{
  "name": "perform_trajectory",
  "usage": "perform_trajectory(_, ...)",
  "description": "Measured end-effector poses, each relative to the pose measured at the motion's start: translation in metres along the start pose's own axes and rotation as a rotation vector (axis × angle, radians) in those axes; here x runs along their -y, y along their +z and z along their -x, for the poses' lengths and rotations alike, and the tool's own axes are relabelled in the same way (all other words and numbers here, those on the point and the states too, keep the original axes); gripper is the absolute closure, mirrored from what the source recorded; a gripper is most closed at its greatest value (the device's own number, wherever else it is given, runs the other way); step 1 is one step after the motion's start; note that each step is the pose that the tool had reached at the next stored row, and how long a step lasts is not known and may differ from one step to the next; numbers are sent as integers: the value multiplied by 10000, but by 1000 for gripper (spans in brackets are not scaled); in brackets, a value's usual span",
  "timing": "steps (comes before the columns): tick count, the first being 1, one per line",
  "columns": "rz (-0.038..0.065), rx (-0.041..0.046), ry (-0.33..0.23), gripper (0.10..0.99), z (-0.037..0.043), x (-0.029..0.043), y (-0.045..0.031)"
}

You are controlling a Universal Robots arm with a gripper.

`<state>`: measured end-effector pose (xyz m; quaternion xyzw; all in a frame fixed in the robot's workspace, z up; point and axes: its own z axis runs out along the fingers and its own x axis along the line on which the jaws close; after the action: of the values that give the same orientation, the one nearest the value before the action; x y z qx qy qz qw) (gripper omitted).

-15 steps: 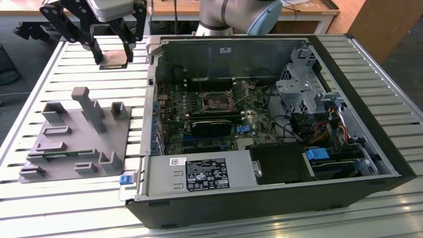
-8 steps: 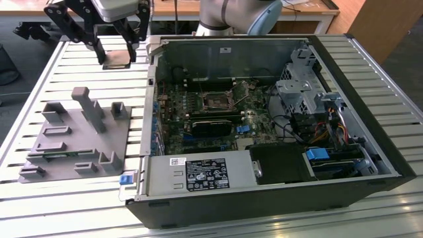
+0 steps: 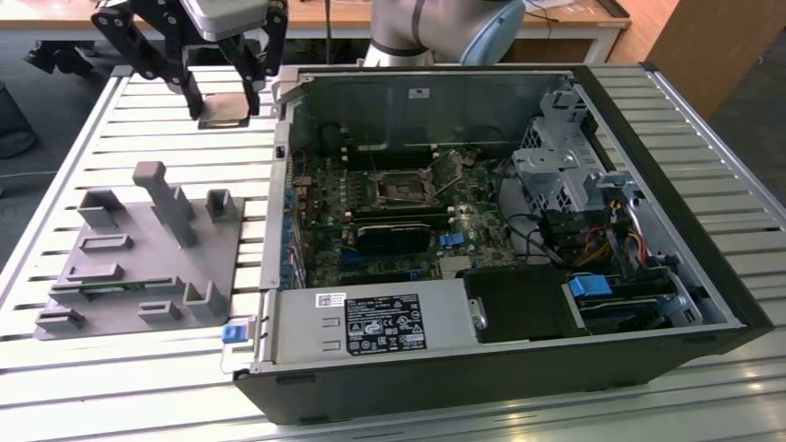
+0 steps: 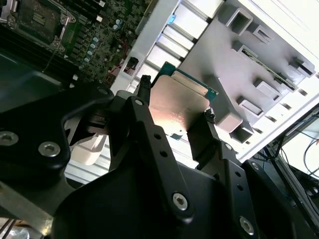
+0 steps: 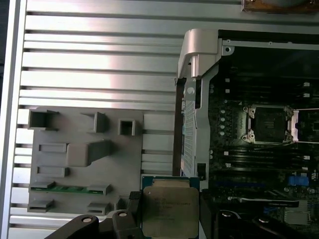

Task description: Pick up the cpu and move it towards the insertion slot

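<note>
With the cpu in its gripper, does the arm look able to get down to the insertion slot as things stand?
Probably yes. The gripper holds the cpu above the slatted table, beside the open case. The insertion slot lies uncovered on the board, nothing above it, though the case wall stands between.

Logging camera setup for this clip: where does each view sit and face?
Exterior view: off the arm, looking down on the open computer case; arm and end effector show.
First wrist view: on the arm, looking down past the held cpu at the insertion slot.
Second wrist view: behind the fingers.
Both wrist views share the cpu.
</note>
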<state>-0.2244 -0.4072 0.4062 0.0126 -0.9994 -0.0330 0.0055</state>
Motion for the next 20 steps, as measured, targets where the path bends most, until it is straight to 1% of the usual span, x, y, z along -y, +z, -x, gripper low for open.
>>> perform_trajectory(7,0,-1,-2,541,72,2,0)
perform_trajectory(17,0,0,-4,541,276,7,-1)
perform_trajectory(20,0,0,-4,541,324,1,-1)
